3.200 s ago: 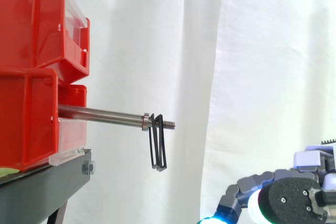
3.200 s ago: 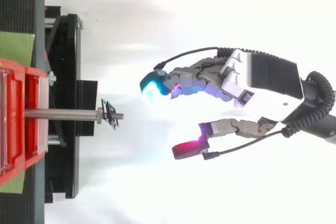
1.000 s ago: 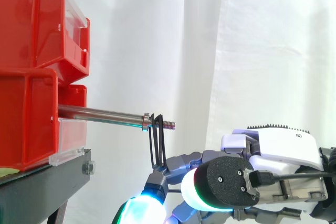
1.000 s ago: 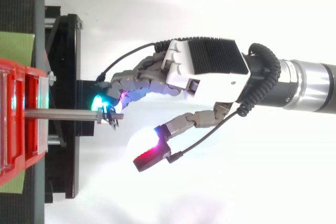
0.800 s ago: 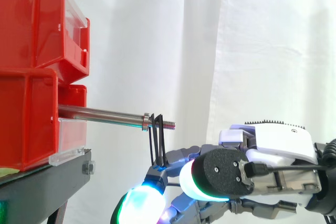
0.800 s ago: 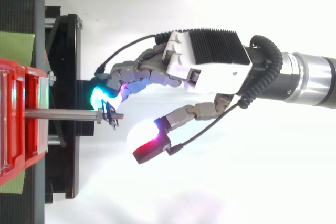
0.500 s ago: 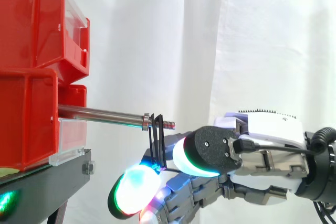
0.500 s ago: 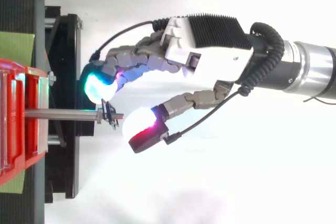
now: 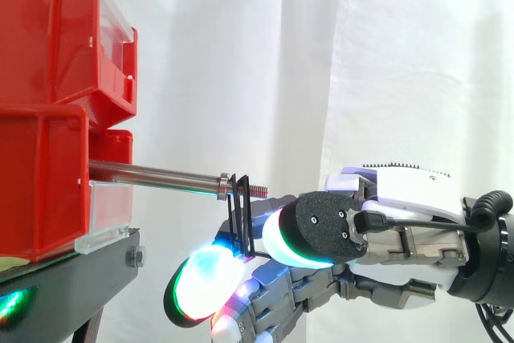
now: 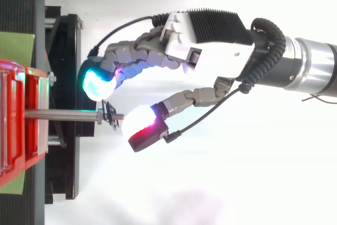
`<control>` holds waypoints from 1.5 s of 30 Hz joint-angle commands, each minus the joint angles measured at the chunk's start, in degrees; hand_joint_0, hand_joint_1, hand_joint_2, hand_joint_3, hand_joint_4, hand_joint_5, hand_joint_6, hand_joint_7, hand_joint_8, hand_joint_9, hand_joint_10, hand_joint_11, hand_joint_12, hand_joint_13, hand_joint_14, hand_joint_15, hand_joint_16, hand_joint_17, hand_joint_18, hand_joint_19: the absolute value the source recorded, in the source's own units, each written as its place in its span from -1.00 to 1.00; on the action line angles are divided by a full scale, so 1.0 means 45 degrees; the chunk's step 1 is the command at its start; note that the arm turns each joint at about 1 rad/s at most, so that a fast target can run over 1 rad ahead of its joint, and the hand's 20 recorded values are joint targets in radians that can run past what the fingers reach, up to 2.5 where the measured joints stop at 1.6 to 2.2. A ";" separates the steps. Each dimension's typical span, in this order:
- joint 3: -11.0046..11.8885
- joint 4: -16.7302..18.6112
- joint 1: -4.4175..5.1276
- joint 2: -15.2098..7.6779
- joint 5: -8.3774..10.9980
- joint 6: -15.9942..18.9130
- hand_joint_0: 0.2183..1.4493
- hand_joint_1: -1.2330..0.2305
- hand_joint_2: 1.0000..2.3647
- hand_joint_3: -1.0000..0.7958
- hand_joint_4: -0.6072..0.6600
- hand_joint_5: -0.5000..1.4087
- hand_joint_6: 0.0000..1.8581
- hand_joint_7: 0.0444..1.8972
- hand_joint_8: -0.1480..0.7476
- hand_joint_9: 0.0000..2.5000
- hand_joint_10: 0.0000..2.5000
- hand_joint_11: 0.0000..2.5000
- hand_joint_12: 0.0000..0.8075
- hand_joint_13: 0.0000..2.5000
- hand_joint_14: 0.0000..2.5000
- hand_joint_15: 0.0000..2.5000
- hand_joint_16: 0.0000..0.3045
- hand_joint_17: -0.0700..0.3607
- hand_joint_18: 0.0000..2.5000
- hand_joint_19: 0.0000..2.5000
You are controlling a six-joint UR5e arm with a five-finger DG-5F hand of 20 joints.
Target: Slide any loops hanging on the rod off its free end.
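- the hand (image 10: 210, 51) reached in from the right, its back up toward the overhead camera, below and just beyond the rod's free end; whether it had closed on anything could not be told.
- seen from the side, the hand (image 9: 401, 206) sat lower than the rod, its underside cut off by the bottom edge and the arm (image 10: 310, 69) cut off at the right.
- the loops (image 9: 239, 218), thin black bands, hung on the rod (image 9: 152, 174) between a metal collar (image 9: 222, 186) and the threaded tip (image 9: 257, 190), not yet off the end.
- from above, the loops (image 10: 110, 117) lay within the hand's curve, parts of the hand on either side of them; contact could not be made out.
- their lower end ran into the hand's glow in the side view, and their number was hard to count.
- the rod stuck out level from stacked red bins (image 9: 48, 38), the lower one with a clear front panel (image 9: 112, 206).
- the bins stood on a black stand (image 9: 64, 287) with a green patch (image 10: 16, 46) beside them in the overhead view.
- a white curtain (image 9: 401, 62) closed off the background, and white ground (image 10: 237, 183) lay below the hand.
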 commanded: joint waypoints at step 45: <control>0.0020 0.0495 0.0214 -0.0015 0.0188 0.0133 -0.41 -0.20 -0.99 -0.37 0.22 -0.62 -0.46 0.28 -0.11 -0.31 -0.99 -0.77 -0.36 -0.32 -1.00 -0.88 -0.75 -0.28 -0.35 -0.67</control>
